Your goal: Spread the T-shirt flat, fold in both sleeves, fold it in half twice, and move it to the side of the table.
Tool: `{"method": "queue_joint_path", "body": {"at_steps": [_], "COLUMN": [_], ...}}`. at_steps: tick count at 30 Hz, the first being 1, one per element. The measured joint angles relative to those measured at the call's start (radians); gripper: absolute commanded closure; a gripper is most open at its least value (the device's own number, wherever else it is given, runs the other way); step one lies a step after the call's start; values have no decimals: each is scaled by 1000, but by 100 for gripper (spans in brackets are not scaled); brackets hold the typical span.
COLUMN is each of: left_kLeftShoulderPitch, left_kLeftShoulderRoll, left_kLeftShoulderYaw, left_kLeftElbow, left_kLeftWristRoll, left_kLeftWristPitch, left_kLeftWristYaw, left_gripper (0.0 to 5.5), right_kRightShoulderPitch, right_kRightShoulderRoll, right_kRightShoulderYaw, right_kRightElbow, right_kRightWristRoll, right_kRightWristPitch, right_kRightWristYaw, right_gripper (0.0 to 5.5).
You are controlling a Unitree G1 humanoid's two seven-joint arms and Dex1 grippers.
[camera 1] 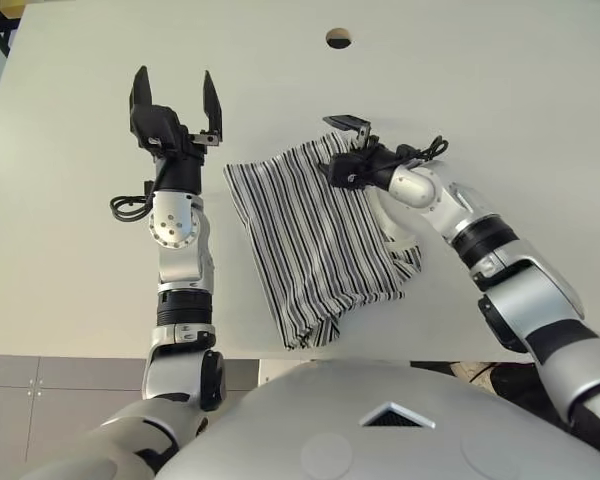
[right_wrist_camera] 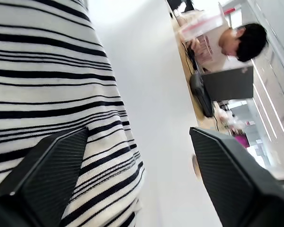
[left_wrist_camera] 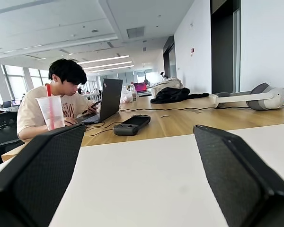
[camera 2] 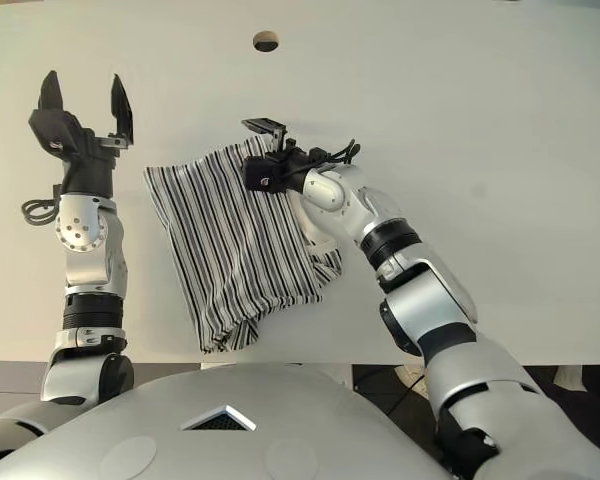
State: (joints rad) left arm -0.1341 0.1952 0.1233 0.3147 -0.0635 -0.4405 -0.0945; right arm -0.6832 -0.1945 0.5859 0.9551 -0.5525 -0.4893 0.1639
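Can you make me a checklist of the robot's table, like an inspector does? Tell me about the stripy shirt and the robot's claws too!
Surface: white table with one round hole near its far edge.
Job's things: striped T-shirt lies rumpled in the middle, not spread flat, and its near end comes close to the front edge.
Clutter: nothing seen.
Grippers: left gripper open over bare table, left of the shirt. Right gripper open at the shirt's far right corner.
Cables: left wrist cable and right wrist cable, both black and looped by the arms.
Surroundings: wooden desk with a laptop behind the table.
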Motion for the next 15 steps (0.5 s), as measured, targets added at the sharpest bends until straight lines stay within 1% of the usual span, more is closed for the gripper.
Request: {"method": "queue_joint_path", "body": {"at_steps": [2, 7, 10, 12, 13, 15], "left_kLeftShoulderPitch": [-5, -20, -21, -21, -19, -1], "left_kLeftShoulderRoll": [0, 10, 28, 59, 78, 128], "left_kLeftShoulderYaw": [-4, -8, -8, -11, -16, -44], "left_kLeftElbow": [9, 26, 39, 54, 55, 49], "left_kLeftWristRoll": [1, 11, 34, 65, 86, 147], "left_kLeftWristPitch": [0, -2, -10, -35, -51, -105], "left_kLeftWristYaw": [-5, -13, -14, -18, -27, -50], "left_gripper": [126, 126, 126, 126, 126, 126], "right_kRightShoulderPitch": [-65, -150, -154, -147, -140, -99], "right_kRightShoulderRoll": [23, 40, 63, 63, 59, 24], "right_kRightShoulderYaw": [-34, -107, -132, -141, -148, -175], "right_kRightElbow": [137, 309, 327, 318, 297, 174], "right_kRightWristRoll": [6, 28, 44, 45, 48, 67], "right_kRightWristPitch": [33, 135, 137, 91, 54, -52], "right_kRightWristYaw": [-62, -180, -205, -236, -250, -266], "right_gripper": [155, 155, 155, 155, 155, 155]}}
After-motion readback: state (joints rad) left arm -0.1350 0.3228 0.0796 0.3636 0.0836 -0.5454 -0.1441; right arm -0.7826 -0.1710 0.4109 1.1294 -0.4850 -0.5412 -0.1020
